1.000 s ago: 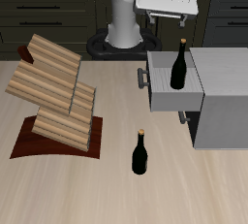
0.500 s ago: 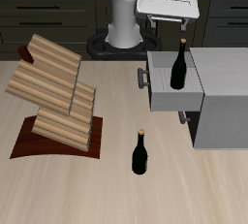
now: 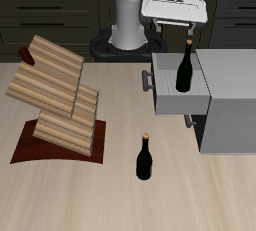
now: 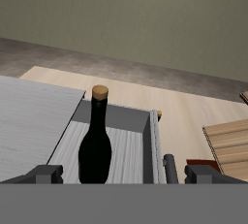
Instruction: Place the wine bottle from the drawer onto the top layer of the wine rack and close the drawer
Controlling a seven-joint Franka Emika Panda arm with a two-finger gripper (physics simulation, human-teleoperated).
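Even, soft simulator light, faint shadows, no glare, low-resolution but unblurred.

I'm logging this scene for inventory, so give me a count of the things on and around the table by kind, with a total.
Wine bottles: 2, one upright in the open drawer, one upright on the table
Wine racks: 1
Cabinets with a drawer: 1
Total: 4

The near-black wine bottle stands upright in the pulled-out grey drawer; the light-wood wine rack sits well apart across the counter.
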